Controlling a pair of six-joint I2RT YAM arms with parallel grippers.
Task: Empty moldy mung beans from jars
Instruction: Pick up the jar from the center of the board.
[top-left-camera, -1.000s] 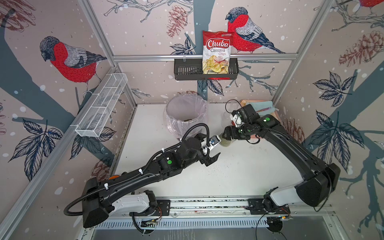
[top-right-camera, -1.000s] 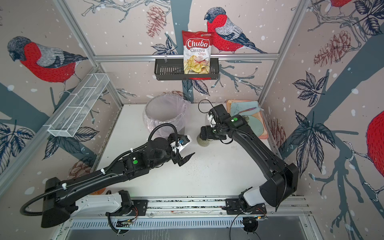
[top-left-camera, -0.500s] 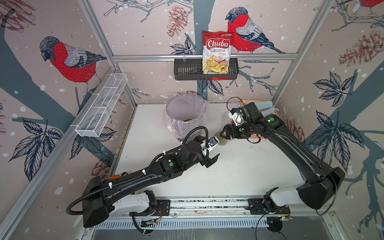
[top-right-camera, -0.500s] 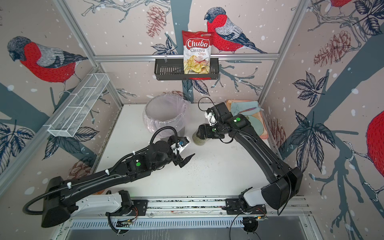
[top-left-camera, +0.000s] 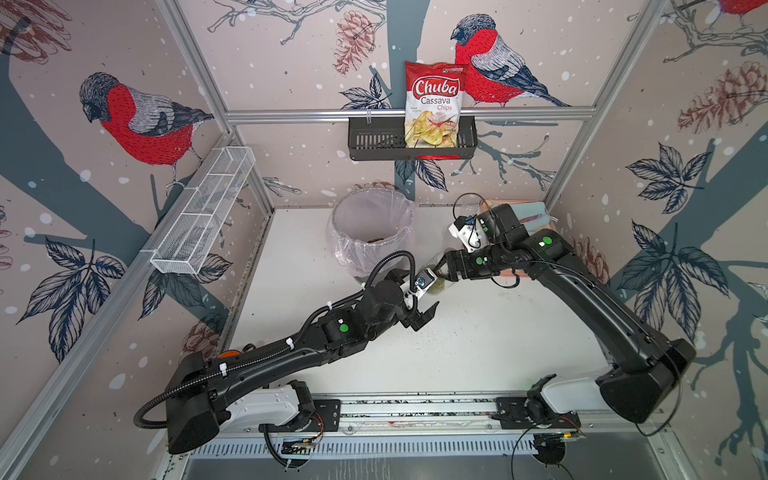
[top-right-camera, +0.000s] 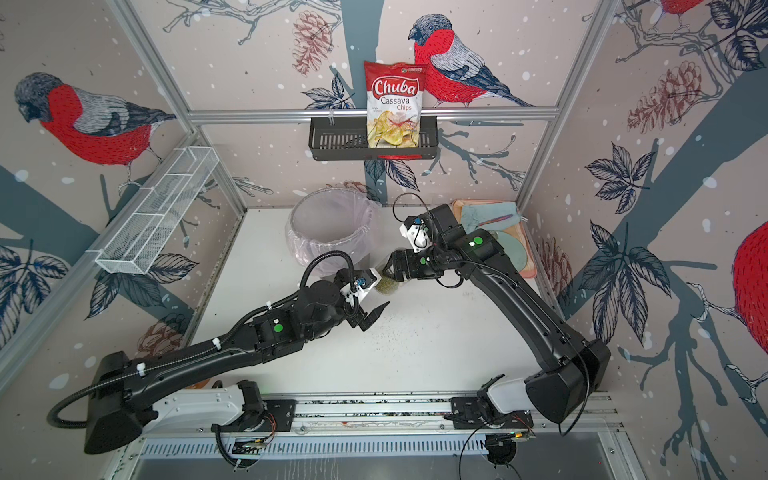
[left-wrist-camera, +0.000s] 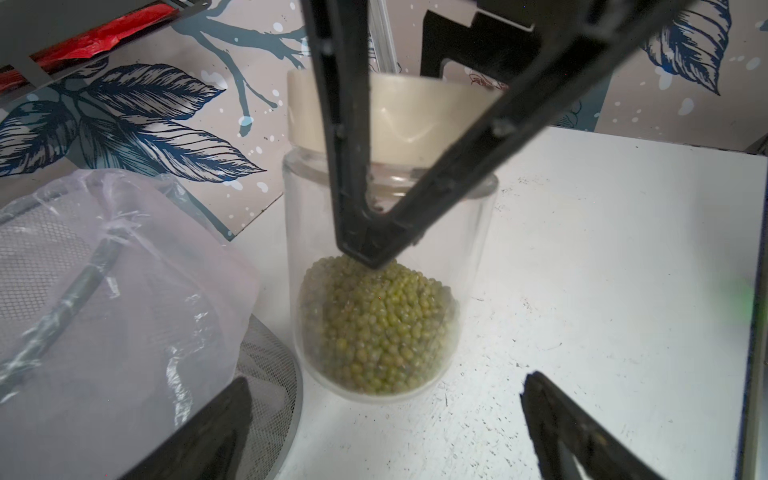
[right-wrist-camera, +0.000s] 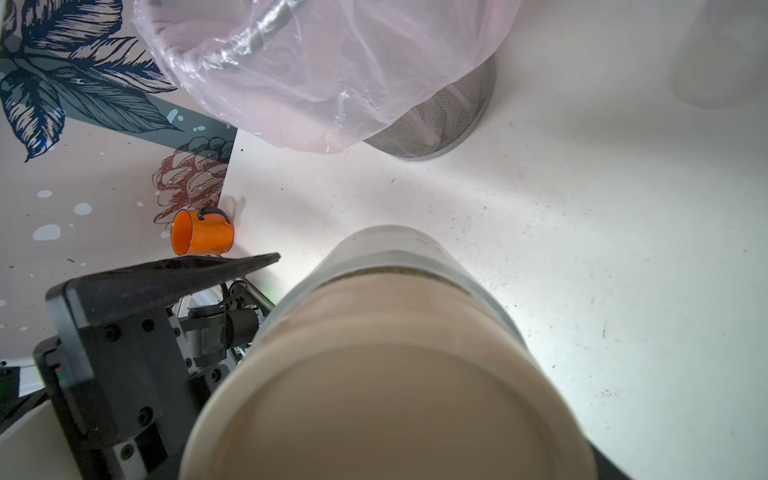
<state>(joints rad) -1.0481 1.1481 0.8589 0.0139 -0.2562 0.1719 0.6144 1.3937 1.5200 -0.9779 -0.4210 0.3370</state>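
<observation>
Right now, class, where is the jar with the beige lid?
In a top view the beige-lidded jar is near the middle of the table, just right of the lined bin, held at its lid by the right hand.

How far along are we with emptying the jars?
Done: dark grains already lie in the lined bin, so something's likely been dumped. In hand: right gripper clamps the beige-lidded jar beside the bin; left gripper open at its base. Left: lid still on, mung beans still inside; unscrew, tip out.

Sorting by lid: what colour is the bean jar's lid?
Beige lid, clearest in the left wrist view.
</observation>
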